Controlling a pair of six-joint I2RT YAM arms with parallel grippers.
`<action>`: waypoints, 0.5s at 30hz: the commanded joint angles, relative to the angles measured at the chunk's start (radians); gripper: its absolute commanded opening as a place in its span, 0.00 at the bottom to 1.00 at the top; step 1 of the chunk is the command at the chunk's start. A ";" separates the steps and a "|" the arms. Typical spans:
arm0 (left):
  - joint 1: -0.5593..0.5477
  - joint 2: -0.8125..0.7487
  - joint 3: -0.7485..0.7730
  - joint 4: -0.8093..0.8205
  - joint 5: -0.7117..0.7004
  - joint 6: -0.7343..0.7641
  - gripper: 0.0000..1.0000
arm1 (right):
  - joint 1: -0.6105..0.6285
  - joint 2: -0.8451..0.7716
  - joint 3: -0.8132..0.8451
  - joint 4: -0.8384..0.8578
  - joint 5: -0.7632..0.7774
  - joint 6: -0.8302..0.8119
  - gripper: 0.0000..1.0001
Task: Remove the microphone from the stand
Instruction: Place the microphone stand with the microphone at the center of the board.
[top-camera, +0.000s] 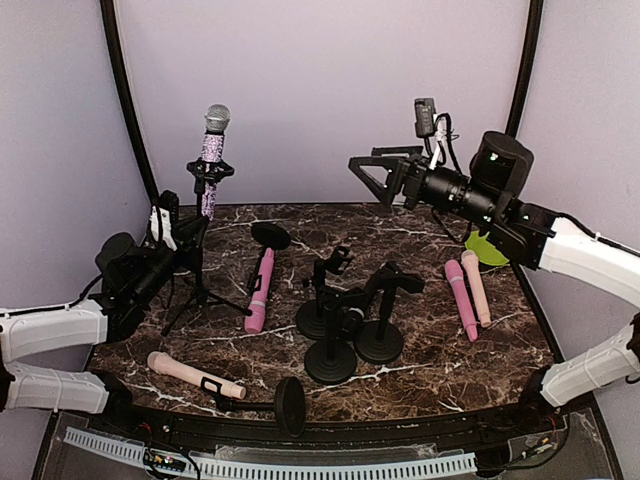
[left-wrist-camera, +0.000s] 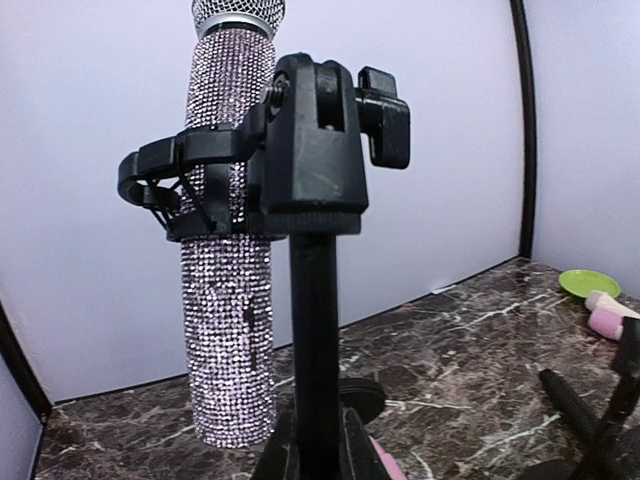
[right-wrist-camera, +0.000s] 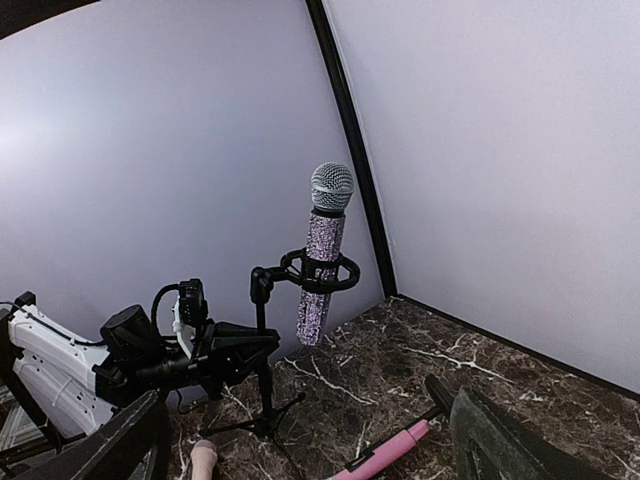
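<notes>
Left gripper (left-wrist-camera: 315, 450) is clamped on the stand (left-wrist-camera: 313, 300) pole, the mic (left-wrist-camera: 228, 330) sits upright in its clip, not yet removed, and the right gripper (top-camera: 368, 178) hangs wide open, empty, well apart.

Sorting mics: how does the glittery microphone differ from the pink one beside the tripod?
The glittery microphone stands upright, clipped in the tripod stand; the pink microphone lies flat on the table. The glittery one is studded and sparkly; the pink one smooth. Both are slim handheld mics.
</notes>
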 joint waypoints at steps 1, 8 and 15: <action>0.026 0.062 -0.014 0.496 -0.167 0.157 0.00 | 0.006 -0.068 -0.053 -0.017 0.082 -0.033 0.98; 0.097 0.223 -0.005 0.671 -0.153 0.128 0.00 | 0.007 -0.091 -0.074 -0.077 0.142 -0.043 0.99; 0.158 0.400 -0.002 0.826 -0.098 0.063 0.00 | 0.006 -0.082 -0.072 -0.113 0.167 -0.043 0.99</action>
